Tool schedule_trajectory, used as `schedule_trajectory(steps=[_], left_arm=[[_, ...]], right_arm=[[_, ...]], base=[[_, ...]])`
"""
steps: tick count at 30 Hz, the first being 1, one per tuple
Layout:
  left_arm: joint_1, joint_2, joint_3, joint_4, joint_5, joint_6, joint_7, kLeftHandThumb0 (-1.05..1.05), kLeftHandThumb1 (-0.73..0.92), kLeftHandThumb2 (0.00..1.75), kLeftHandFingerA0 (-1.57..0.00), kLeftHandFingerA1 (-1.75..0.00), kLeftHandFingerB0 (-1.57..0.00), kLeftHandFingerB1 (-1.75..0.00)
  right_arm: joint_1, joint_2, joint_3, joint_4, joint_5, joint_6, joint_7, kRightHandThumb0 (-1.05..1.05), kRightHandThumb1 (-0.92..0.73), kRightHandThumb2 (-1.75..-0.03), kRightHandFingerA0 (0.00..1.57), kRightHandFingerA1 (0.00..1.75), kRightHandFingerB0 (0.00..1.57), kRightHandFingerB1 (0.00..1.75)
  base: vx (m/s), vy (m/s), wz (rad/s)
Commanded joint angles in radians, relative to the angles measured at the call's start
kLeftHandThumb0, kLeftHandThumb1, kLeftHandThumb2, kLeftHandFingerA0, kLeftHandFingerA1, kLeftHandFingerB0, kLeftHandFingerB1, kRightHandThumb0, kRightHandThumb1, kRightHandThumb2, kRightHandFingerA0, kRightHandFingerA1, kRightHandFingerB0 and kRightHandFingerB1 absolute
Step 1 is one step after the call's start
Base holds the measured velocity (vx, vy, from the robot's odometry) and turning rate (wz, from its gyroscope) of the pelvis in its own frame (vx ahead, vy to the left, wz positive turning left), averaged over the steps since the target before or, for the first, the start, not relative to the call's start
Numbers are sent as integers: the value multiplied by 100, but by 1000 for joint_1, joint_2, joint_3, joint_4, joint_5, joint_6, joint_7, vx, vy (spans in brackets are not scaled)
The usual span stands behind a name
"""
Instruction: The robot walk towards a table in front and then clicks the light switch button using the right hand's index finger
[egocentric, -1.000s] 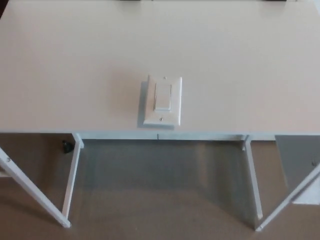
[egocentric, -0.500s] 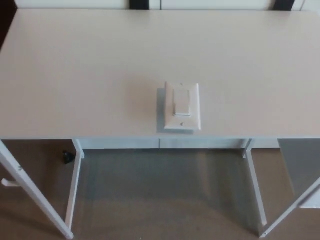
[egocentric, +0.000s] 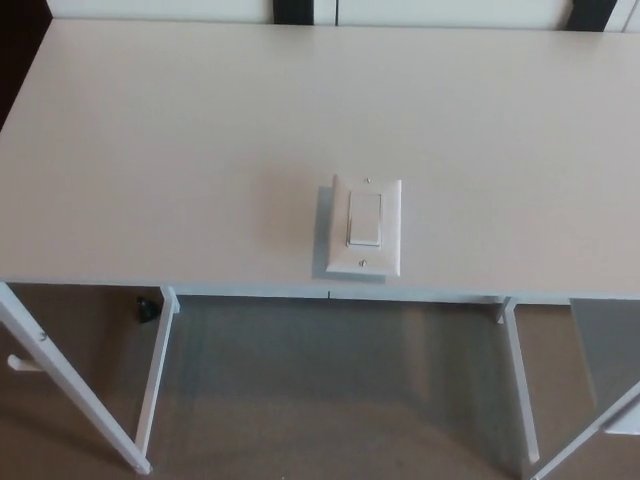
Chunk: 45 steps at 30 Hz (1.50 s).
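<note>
Overhead, white table (egocentric: 150, 140), light switch (egocentric: 364, 226) near front edge, brown floor (egocentric: 330, 400)

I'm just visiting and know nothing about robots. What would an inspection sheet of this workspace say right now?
Surface: pale table, bare apart from one item.
Job's things: white light switch lying flat near the table's front edge, middle; rocker in its plate.
Clutter: nothing seen on the table.
Hands: neither in view.
Cables: nothing seen.
Surroundings: white table legs over brown floor; small dark object on the floor under the left side, too small to identify.
</note>
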Motion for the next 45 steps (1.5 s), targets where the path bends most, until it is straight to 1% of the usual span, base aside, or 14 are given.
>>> schedule_trajectory(steps=[1,11,12,14,19,20,22,25,26,27,29,32,37,45], left_arm=[[2,13,0,1,12,-2,8,-27,65,59,-50,-55,-35,-43],[4,16,-7,-2,15,-3,12,-28,65,59,-50,-56,-35,-43],[3,16,-8,0,17,-2,15,-28,65,59,-51,-55,-36,-43],[4,15,-6,-1,14,-3,14,-28,65,59,-51,-55,-35,-43],[-8,16,-6,-2,12,6,11,-26,65,59,-50,-55,-34,-42],[-10,16,-4,2,9,5,7,-22,45,91,-42,-65,-23,-54],[-14,15,-3,10,9,3,7,-22,45,91,-42,-65,-23,-54],[-21,11,-5,16,9,3,6,-23,46,92,-44,-65,-24,-54],[-21,11,-6,15,12,6,11,-26,66,59,-49,-55,-34,-42],[-19,8,-4,8,9,14,13,-25,66,59,-49,-55,-35,-42],[-18,9,-5,9,11,9,12,-26,65,59,-49,-56,-35,-43],[-20,5,-2,10,7,18,12,-25,65,59,-48,-54,-34,-42],[-24,14,-8,10,17,13,15,-26,65,59,-48,-55,-34,-43],[-27,15,-8,14,17,16,10,-26,65,59,-48,-54,-34,-42]], right_arm=[[4,-14,-1,12,-5,-20,-4,-61,-46,-85,33,52,20,44],[-9,-17,3,45,-14,-43,-12,-56,-45,-88,34,54,18,45],[-6,-18,7,38,-22,-48,-22,-61,-61,-59,38,38,31,34],[7,-14,7,15,-22,-57,-33,-61,-61,-59,39,38,31,34],[150,18,11,-326,31,-73,18,-63,-62,-61,39,37,32,34],[196,24,19,-435,48,-76,34,-59,-50,-89,37,54,22,46],[280,28,37,-640,77,-97,55,-57,-64,-60,39,36,38,34],[390,24,55,-918,131,-100,68,-58,-66,-60,38,36,38,33],[429,14,61,-1022,163,-114,74,-66,-53,-87,33,51,26,45],[471,12,52,-1131,154,-101,57,-65,-52,-88,35,52,25,45],[514,7,37,-1266,171,-111,47,-55,-65,-59,40,37,37,35],[554,-5,9,-1414,202,-121,41,-49,-66,-60,39,38,36,36],[547,4,-45,-1637,238,-68,3,-53,-63,-59,42,40,39,36],[278,35,-144,-1680,-31,-15,-29,-59,-68,-60,27,54,28,39]], base=[[0,0,0],[0,0,0],[0,0,0],[0,0,0],[0,0,0],[0,0,0],[0,0,0],[0,0,0],[0,0,0],[0,0,0],[0,0,0],[0,0,0],[0,0,0],[0,0,0]])
